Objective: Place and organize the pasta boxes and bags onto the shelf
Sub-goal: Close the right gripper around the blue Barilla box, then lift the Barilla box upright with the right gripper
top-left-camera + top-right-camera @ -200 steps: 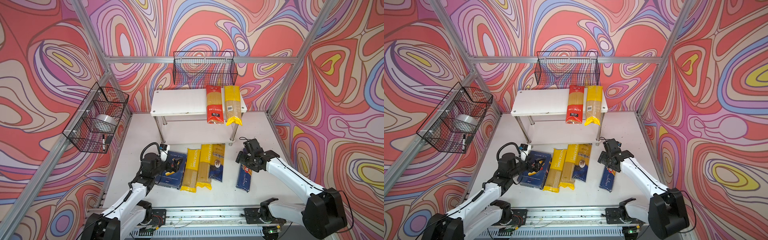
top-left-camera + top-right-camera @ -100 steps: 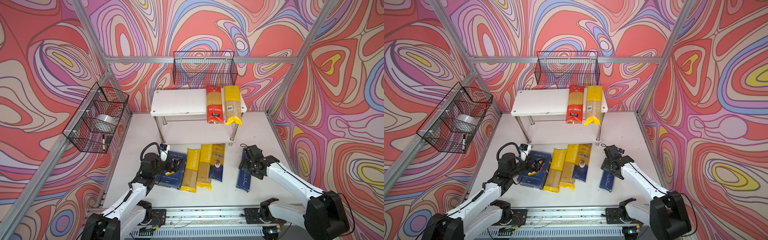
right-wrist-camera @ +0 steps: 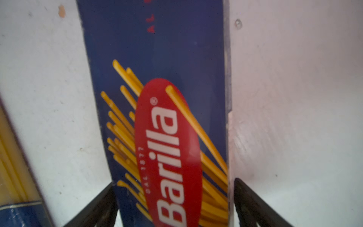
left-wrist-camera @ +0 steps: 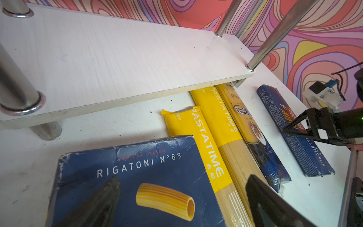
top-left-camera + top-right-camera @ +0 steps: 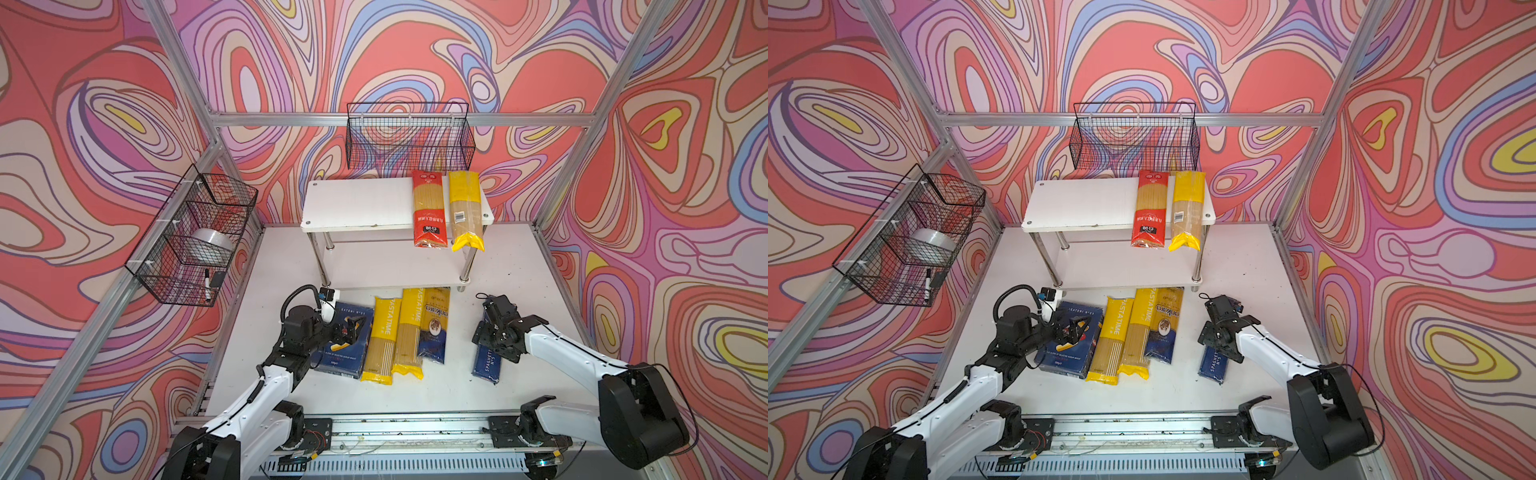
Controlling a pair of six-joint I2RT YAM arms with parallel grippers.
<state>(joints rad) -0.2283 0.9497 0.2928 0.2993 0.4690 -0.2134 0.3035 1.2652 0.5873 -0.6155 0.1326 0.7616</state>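
"Right wrist view had the right gripper (image 3: 174,182) spread astride the spaghetti box (image 3: 157,49), on the table (image 3: 294,118) near the shelf (image 5: 361,203)."

"Risk?"

"Box looked skewed; closing might twist it loose. And the left gripper (image 4: 183,177) gaped over the rigatoni (image 4: 137,167)."

White table (image 5: 519,266), shelf (image 5: 357,203) (two bags (image 5: 430,212) atop), five packs (image 5: 409,332)

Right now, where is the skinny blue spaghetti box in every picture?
In a top view: spaghetti box lies flat, right of the gold-and-navy bag.
In a top view: the box lies right of that bag too.
Left wrist view: the box lies just past that bag.
Right wrist view: the box fills the middle; that bag is a blurred edge strip.
Shared landmark: the gold-and-navy bag.
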